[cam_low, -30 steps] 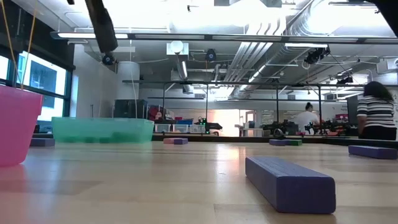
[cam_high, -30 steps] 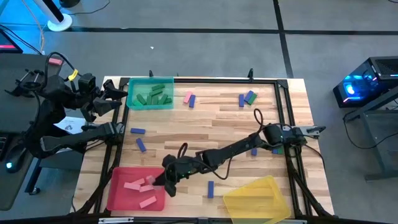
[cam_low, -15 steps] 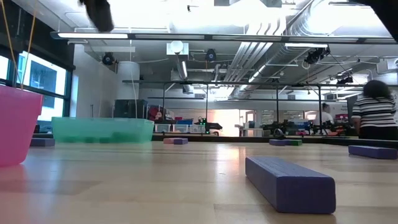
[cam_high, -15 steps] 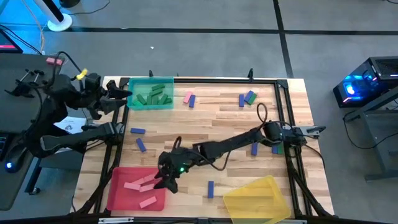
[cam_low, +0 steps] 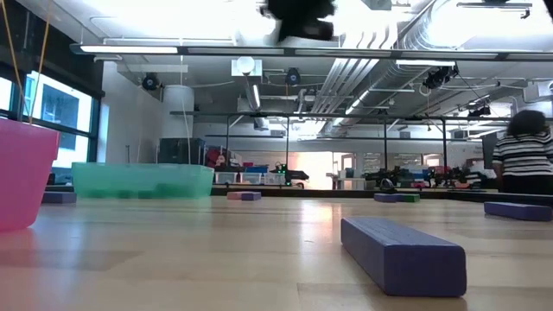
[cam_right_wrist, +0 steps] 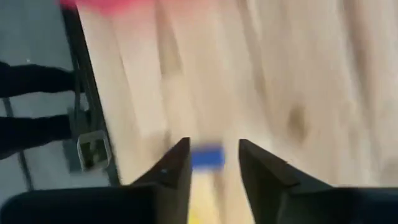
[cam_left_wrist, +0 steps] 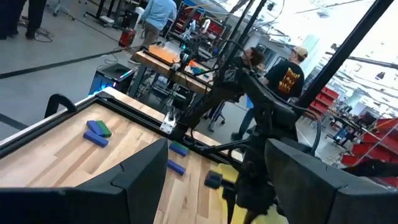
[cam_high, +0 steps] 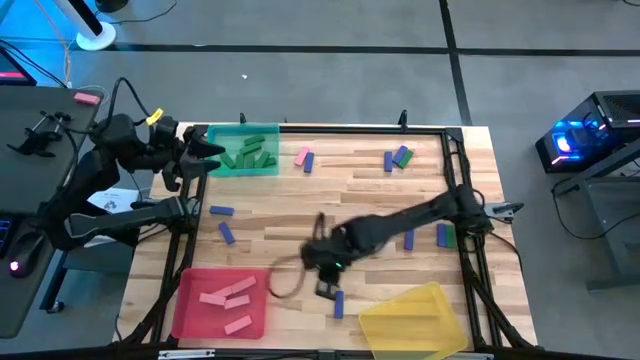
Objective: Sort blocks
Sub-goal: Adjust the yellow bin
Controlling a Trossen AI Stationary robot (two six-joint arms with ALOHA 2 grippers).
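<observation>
My right gripper hangs open over bare wood in the near middle of the table, pointing steeply down, with nothing between its fingers. Just beyond its tips a blue block lies flat on the table. The red tray holds several pink blocks; the green tray holds green ones. My left gripper waits open and level by the green tray's left edge. Loose blue, pink and green blocks lie scattered over the table.
A yellow tray stands at the near right. Loose blocks lie at the far middle, far right, left and right. A black frame rims the table. People stand in the room beyond.
My right gripper has swung from the red tray's right edge toward the table's right, tipping steeply down, and now hangs near the lone blue block. My left gripper has crept a little toward the green tray.
</observation>
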